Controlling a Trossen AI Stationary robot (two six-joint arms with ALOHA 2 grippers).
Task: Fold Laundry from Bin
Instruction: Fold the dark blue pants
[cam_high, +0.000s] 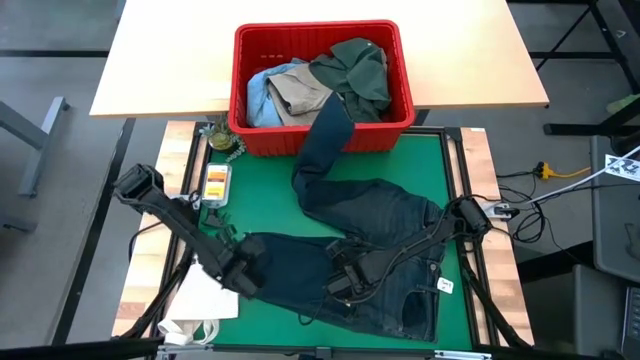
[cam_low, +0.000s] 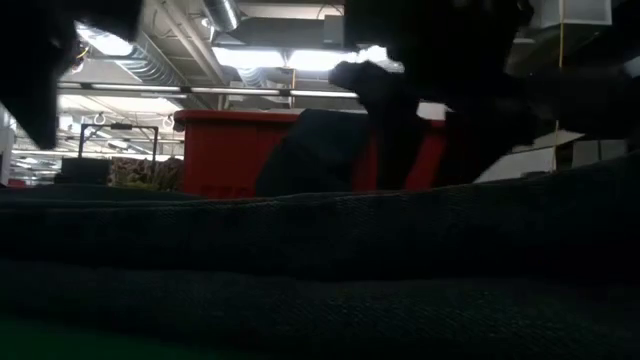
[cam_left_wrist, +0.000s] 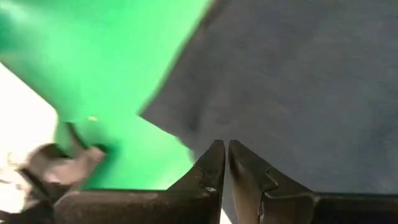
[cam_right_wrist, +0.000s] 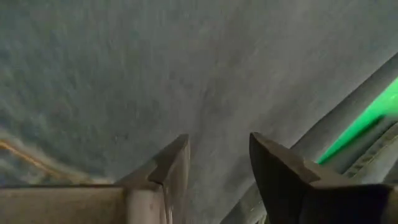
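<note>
My left claw (cam_left_wrist: 222, 163) is pinched together at the trousers' (cam_high: 385, 215) edge, right claw (cam_right_wrist: 217, 162) apart over them; flatten fully on the mat (cam_high: 420, 160) before folding.

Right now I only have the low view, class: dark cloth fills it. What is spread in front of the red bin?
Observer: Dark navy trousers lie on the green mat, one leg draped over the red bin wall.
Operator: Where are the grippers?
Observer: The left gripper, shut, sits at the trousers' edge.
Operator: And the other?
Observer: The right gripper is open, fingers apart over the fabric.
</note>
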